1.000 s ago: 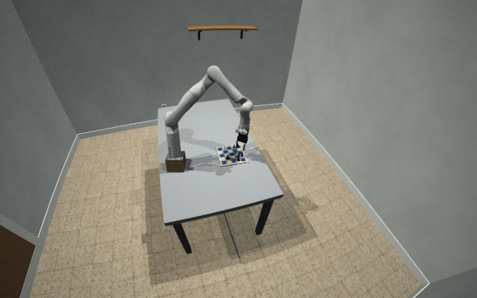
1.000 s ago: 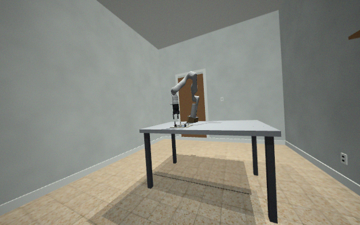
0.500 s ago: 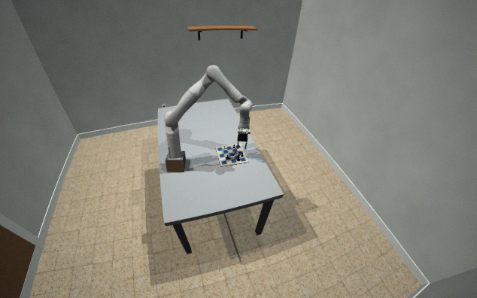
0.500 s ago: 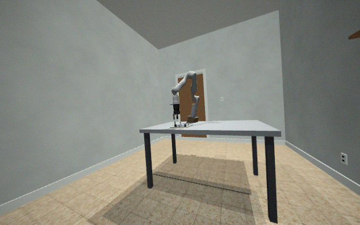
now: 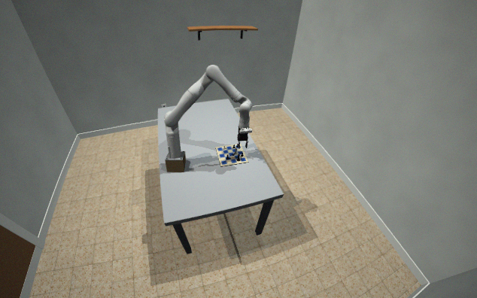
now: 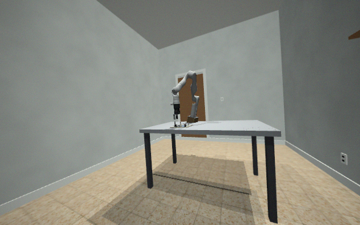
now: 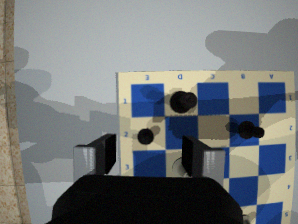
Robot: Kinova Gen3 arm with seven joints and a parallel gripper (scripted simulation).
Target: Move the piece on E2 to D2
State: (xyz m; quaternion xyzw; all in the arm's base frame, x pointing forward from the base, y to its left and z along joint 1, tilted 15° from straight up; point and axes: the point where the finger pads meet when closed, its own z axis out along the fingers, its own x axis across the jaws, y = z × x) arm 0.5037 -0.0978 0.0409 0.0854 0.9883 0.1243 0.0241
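A blue-and-cream chessboard [image 5: 222, 160] [image 6: 184, 126] [image 7: 213, 92] lies on the grey table [image 5: 207, 188] [image 6: 224, 128]. Several dark pieces stand on it. In the wrist view I see a large round-topped one [image 7: 181, 102], a small one [image 7: 145, 136] near the board's left edge, and one further right [image 7: 245, 129]. I can read the square labels. My gripper [image 5: 243, 145] [image 6: 175, 116] [image 7: 149, 149] is open and empty. It hangs above the board's edge, with the small piece showing between the two fingers, below them.
The arm's base stands on a brown block [image 5: 175, 164] [image 6: 192, 119] on the table, left of the board. The table's right edge runs close beside the board. A wooden shelf [image 5: 222, 28] hangs on the back wall.
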